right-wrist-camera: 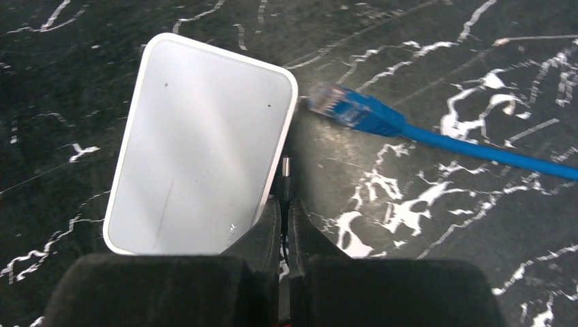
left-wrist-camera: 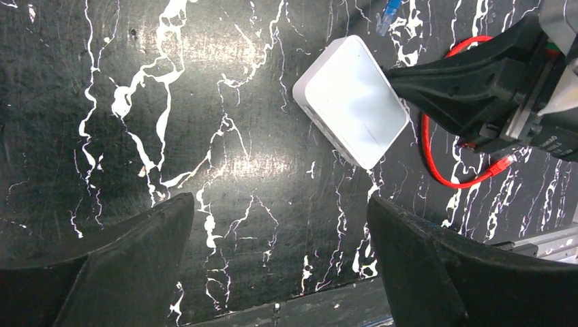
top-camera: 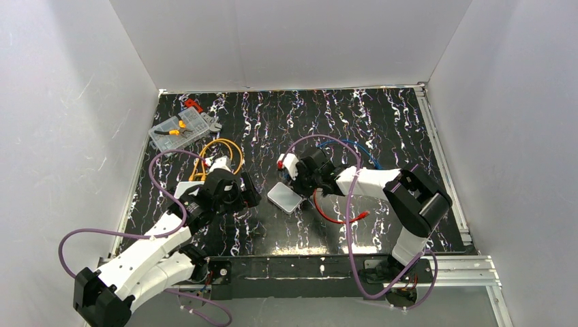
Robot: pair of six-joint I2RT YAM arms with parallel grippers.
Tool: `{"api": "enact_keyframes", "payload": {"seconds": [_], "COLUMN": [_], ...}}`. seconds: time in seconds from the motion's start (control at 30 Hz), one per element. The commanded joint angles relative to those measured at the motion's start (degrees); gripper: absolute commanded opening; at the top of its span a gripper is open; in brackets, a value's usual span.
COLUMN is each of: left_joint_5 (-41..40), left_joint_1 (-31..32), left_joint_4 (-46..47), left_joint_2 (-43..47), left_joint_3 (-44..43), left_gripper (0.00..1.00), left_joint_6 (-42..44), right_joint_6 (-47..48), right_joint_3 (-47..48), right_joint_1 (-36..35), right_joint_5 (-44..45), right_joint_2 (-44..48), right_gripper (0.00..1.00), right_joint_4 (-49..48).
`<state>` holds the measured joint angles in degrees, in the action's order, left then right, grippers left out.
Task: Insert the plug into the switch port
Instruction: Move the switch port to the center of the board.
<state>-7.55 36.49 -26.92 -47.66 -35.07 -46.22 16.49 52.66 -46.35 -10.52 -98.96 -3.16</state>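
**A:** Your right end effector (right-wrist-camera: pixel 285 208) has its fingers pressed together on the plug (right-wrist-camera: pixel 286 170). Only a short metal tip shows beyond them. That tip lies just beside the long edge of the switch box (right-wrist-camera: pixel 201 143), running along the edge and not pointing into it.

**B:** You cannot see the switch port from any view, so judge which edge carries it before you push. The box lies flat on the desk (right-wrist-camera: pixel 443 225), between your two arms.

**A:** Expect the plug to be small, stiff and light. Its metal barrel looks smooth, so it may slip or twist between the pads. You are probably best holding it on the body behind the tip, as you do now.

**B:** The box looks like a light, smooth plastic shell. It will likely slide on the glossy desk when the plug presses on it. Your left end effector (left-wrist-camera: pixel 279 204) hangs above the desk with its fingers spread wide and holds nothing. You could brace the box's far edge with it.

**A:** Take the box by its long sides if you grip it, because the flat top offers no purchase.

**B:** Mind the blue cable (right-wrist-camera: pixel 382 119), whose connector sits near the box's corner, and the red cable (left-wrist-camera: pixel 436 163) looped under your right arm. Either could snag.
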Motion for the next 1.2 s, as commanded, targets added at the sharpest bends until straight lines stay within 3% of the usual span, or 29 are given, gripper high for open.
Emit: {"api": "enact_keyframes", "payload": {"seconds": [0.0, 0.37, 0.67, 0.93, 1.17], "left_joint_5": [-1.56, -2.12, -3.42, 0.27, 7.33], "left_joint_1": [-0.28, -0.37, -0.67, -1.37, -2.53], "left_joint_4": [-2.39, -2.12, 0.56, 6.06, 14.41], "left_joint_2": [0.42, -0.01, -4.82, -9.56, -12.61], "left_joint_3": [0.16, 1.04, -0.32, 0.05, 2.45], "left_gripper": [0.98, 0.98, 0.98, 0.98, 0.98], "left_joint_6": [0.57, 1.13, 2.90, 5.56, 8.79], "right_joint_6": [0.71, 0.39, -3.19, -9.02, -13.87], "right_joint_3": [-1.23, -6.55, -10.55, -16.49, -19.96], "right_joint_1": [-1.68, -5.04, -6.60, -10.68, -14.98], "right_joint_5": [-6.62, -12.47, 3.97, 4.26, 10.07], "right_joint_2": [1.19, 5.75, 21.01, 29.62, 30.11], "right_gripper": [0.01, 0.01, 0.01, 0.01, 0.01], "right_joint_4": [-1.56, -5.67, -2.63, -0.88, -2.90]}}
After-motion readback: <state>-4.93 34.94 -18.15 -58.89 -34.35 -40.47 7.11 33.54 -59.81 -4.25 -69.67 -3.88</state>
